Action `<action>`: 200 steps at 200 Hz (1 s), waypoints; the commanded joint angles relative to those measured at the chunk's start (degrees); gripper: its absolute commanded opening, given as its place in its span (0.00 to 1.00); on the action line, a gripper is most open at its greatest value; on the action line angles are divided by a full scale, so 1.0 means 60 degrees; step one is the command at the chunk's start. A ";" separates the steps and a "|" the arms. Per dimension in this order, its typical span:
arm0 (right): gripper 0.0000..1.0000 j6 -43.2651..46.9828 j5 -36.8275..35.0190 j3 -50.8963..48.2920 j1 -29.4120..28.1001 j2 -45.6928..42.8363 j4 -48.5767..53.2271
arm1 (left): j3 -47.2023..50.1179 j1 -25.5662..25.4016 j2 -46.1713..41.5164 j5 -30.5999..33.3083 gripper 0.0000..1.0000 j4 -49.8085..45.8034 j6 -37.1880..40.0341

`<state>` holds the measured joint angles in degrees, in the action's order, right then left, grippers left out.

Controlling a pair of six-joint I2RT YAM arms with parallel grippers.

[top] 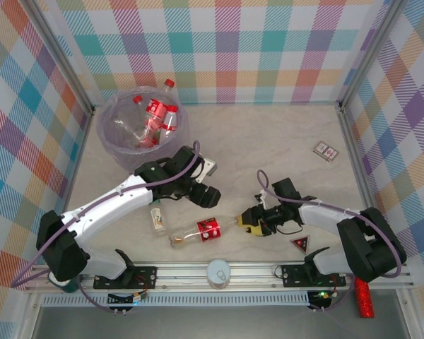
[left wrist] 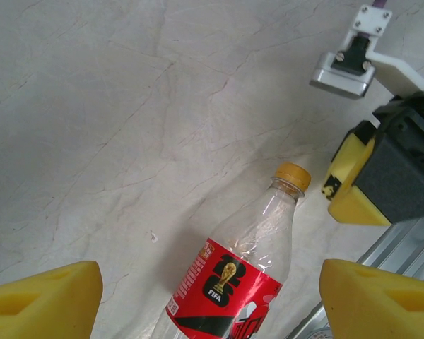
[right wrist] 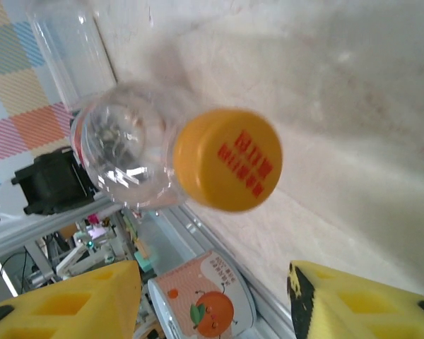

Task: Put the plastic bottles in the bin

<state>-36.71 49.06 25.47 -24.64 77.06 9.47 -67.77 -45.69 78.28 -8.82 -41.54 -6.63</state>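
A clear plastic bottle with a red label and a yellow cap lies on the table near the front rail. My left gripper hovers over it, open, its yellow pads wide on either side of the bottle. My right gripper faces the cap end, open, with the cap just beyond its fingertips. A second small bottle rests to the left. The pale-purple bin at the back left holds several red-labelled bottles.
A white cup with an orange picture sits on the front rail. A red triangle lies by the right arm's base, a small card at the right, and a red glittery stick at the front right.
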 commanded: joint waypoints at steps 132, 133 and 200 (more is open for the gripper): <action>0.57 0.0078 0.0489 0.0463 -0.0068 0.1989 -0.1862 | 0.0281 -0.0227 0.0040 -0.0568 0.79 0.0360 -0.0307; 0.57 0.0073 0.0485 0.0467 -0.0068 0.2000 -0.1904 | 0.0273 -0.0224 0.0052 -0.0567 0.79 0.0361 -0.0304; 0.57 -0.0350 0.0647 0.0582 -0.0096 0.2593 -0.3016 | 0.0089 -0.0214 0.0336 -0.0564 0.79 0.0273 -0.0184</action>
<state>-39.51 54.72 28.21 -24.01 90.45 -1.80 -65.52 -46.28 79.70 -11.77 -40.10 -8.14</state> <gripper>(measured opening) 0.574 0.793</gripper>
